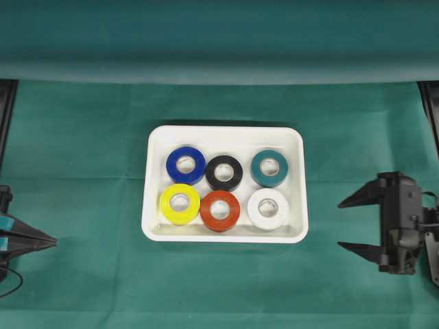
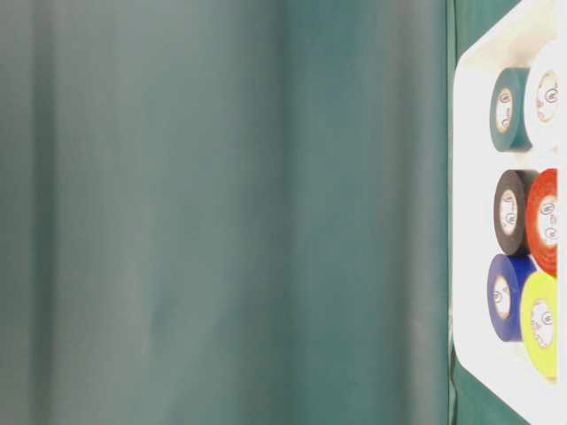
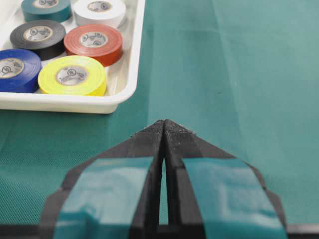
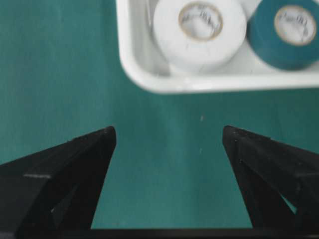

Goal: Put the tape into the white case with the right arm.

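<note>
surface point(image 1: 82, 137): covered all over in green cloth; it carries the case in the middle, with an arm at each side, well clear of it.
white case point(image 1: 224, 133): lies flat at the centre, long side across the overhead view, so either arm could reach it; its raised rim keeps the rolls from sliding out.
tape rolls: six lie flat inside the case in two rows of three, which fills it. Back row: blue roll point(image 1: 185, 164), black roll point(image 1: 223, 173), teal roll point(image 1: 269, 167). Front row: yellow roll point(image 1: 180, 203), red roll point(image 1: 220, 210), white roll point(image 1: 268, 208). No roll shows outside the case, so the task looks finished.
right gripper point(image 1: 348, 224): off to the right of the case, its two pointed black fingers spread wide with nothing between them; tips aim at the case's right edge, apart from it. Judged as backed off after a release.
left gripper point(image 3: 164, 130): fingers with light-blue strips pressed together, empty, held well above the cloth near the case's left corner; it has no part in this job.
</note>
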Available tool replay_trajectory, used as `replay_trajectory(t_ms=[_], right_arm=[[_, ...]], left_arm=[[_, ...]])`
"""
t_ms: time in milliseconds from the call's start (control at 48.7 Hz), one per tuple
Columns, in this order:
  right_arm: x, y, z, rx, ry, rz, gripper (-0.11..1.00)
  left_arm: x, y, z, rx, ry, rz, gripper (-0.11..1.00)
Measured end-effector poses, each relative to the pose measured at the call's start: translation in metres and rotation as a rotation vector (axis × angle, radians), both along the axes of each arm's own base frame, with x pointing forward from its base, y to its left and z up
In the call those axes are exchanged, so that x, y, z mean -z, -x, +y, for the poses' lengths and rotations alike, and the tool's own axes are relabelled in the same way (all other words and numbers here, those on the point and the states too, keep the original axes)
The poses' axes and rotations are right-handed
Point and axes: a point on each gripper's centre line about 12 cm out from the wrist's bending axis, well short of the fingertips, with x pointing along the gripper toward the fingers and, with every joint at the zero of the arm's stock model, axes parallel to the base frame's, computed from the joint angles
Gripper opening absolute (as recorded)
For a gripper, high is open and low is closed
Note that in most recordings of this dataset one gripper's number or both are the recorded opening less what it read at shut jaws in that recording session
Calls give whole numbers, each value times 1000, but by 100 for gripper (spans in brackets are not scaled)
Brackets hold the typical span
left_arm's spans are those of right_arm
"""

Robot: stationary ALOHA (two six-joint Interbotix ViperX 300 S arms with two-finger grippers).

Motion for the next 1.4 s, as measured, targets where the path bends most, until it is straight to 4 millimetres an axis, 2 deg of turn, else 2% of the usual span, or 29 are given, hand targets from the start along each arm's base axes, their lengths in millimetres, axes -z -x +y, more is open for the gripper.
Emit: replay_trajectory(t_ms=[267,390,636,944,1395], right_arm=[[2,26,3,-2,6,-67,71],[-2,33,4,-2,10,-114,71],[-2,36,7,-24,8,-136,71],[3,35,31,-178,-7,-139,71],[3,39,32,-187,-2,-160,70]], left_arm=[[0,0,0,0,-2,-2,0],[0,0,0,-1,-2,0,0],[0,0,0,-1,-2,-2,0],[0,0,0,-1,-2,-2,0],[0,0,0,-1,-2,-2,0]])
